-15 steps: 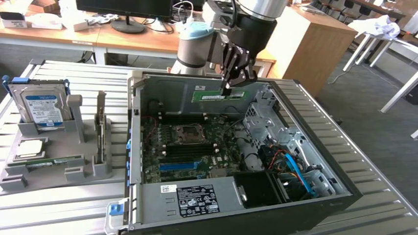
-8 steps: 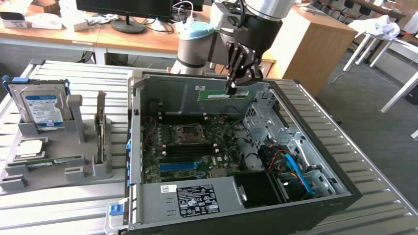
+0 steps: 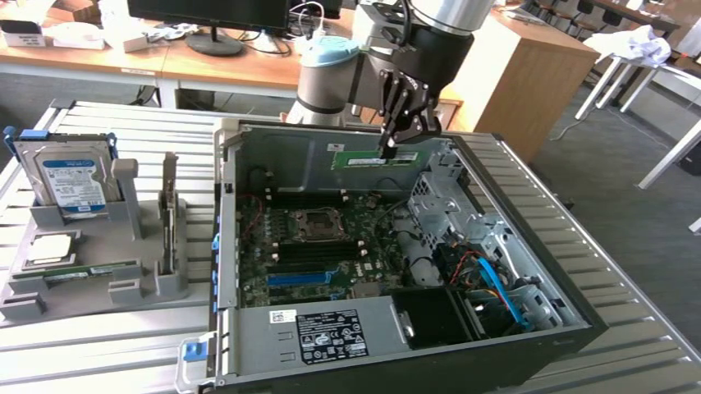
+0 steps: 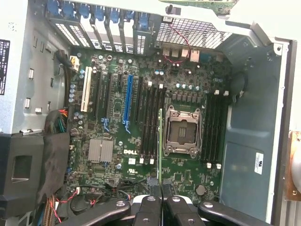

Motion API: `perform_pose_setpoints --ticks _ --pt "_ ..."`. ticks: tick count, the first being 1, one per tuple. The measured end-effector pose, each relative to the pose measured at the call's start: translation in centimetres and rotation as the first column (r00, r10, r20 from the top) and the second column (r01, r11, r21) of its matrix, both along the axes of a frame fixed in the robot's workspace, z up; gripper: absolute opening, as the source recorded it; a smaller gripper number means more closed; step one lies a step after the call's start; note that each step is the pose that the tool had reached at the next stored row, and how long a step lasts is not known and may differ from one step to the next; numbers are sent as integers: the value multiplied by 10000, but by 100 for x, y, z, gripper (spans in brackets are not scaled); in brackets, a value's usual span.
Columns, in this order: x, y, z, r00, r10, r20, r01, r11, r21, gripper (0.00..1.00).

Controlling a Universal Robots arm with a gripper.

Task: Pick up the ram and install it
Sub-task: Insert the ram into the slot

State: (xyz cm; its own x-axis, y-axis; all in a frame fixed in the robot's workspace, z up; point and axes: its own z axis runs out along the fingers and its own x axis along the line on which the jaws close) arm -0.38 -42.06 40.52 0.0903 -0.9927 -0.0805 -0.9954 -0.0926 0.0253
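Broadly, a slatted grey metal table [image 3: 98, 353] carries an open computer case [image 3: 225, 246] lying on its side. Wooden desks [image 3: 131, 57], a monitor [image 3: 213, 12] and a white stool [image 3: 635, 49] stand at the far side of a grey-carpeted room. On the exterior view's left of the case is a grey holder [image 3: 164, 283] with a hard drive [image 3: 75, 180], whose blue-and-white label is too small to read, and a dark card [image 3: 170, 201] standing on edge. The gripper [image 3: 388, 150] hangs over the far part of the case, its fingers pinched on the ram [image 3: 378, 158], held level in the air above the motherboard [image 3: 318, 246] and apart from it. From the wrist the ram [image 4: 160, 141] appears edge-on, a thin green line running out from between the fingers [image 4: 149, 202], over the memory slots beside the CPU socket [image 4: 182, 131]. DELL lettering [image 4: 128, 151] is printed in white on the board; a black label [image 3: 331, 335] on the case's near wall cannot be read.
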Motion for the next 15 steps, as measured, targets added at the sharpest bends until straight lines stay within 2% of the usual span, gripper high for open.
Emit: perform_pose_setpoints --ticks 7,12,15 --pt "0 0 -2 10000 -41 1 41 10000 -4 12" --pt "0 0 -13 9969 -782 0 782 9969 -22 12" --pt "-5 0 -17 9962 -870 1 870 9962 -20 12"
